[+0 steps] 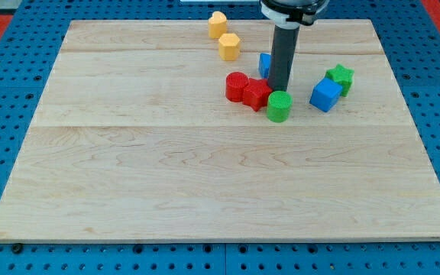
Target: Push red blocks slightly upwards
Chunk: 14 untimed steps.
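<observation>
Rod upright, my tip point(279, 89) between red blocks point(247, 89) and green cylinder point(279, 106); no jaws.

A straight, dark grey cylindrical rod point(283, 57) with a smooth matte surface makes up most of what shows of the arm. It keeps the same width along its whole visible length, and a faint lighter sheen runs down its left side. Its upper end is seated in a wider round black collar point(290, 12) at the view's top edge, glossy where it catches the light, with a thin pale ring curving along the collar's lower rim. The collar is cut off by the frame, so nothing above it can be made out. My tip point(279, 90) is plain and blunt, the same dark grey as the rod.
</observation>
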Tool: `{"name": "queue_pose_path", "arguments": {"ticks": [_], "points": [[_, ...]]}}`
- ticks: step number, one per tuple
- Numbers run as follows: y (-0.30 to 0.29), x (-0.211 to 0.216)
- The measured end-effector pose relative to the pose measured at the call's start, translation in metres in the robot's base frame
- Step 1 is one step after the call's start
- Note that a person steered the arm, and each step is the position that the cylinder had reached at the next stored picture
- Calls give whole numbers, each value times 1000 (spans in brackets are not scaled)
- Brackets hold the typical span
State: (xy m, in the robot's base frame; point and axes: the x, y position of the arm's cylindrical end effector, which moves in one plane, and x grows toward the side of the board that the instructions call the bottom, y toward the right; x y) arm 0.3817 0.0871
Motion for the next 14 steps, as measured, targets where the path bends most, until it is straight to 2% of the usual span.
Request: {"name": "queue_pose_path", "arguments": {"ticks": [1,3,4,5,6,7,11,12,13,14], "points": [[-10,12],[-54,-9],[-16,14],[-66,13],[-87,11],[-86,2],[-74,10],[-92,34],[-124,35],[-130,31]]}}
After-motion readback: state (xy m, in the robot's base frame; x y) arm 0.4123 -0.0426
